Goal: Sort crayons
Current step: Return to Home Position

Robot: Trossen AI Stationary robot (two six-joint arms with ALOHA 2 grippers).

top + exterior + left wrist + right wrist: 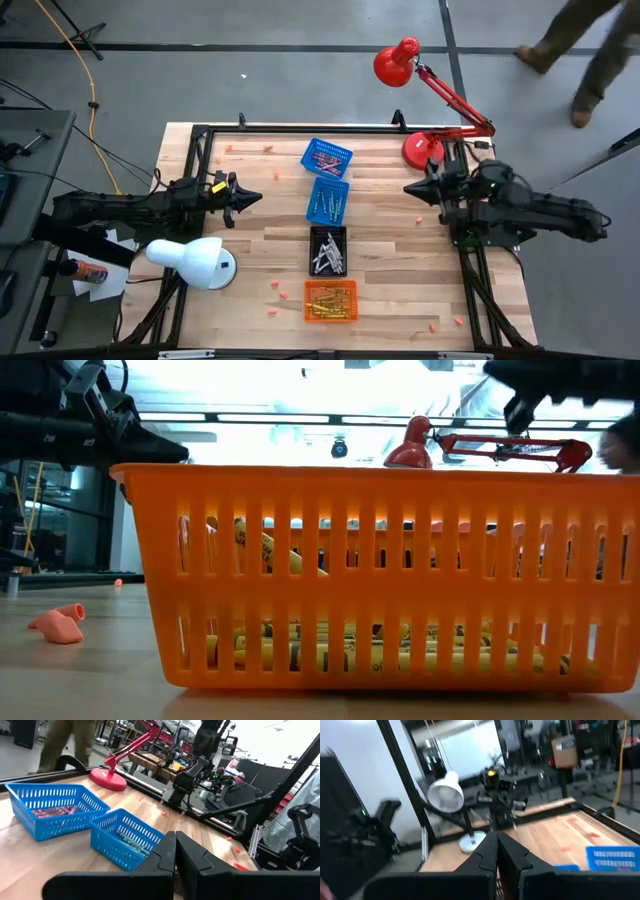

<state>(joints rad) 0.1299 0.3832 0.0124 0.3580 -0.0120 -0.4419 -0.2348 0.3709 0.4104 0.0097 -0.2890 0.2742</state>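
Crayons [330, 301] lay in baskets [312, 250], left gripper [256, 198] hung left of them — pressed together, right gripper [410, 188] right — likewise.

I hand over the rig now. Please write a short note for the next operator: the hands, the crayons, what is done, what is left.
Left hand: shut, empty, at the table's left side. Right hand: shut, empty, at the right side.
Pink crayons are in the outer blue basket, green crayons in the inner blue basket, grey crayons in the black basket, and yellow crayons in the orange basket.
Done: no loose crayon shows on the table, only small pink bits.
Left: apparently nothing to sort.
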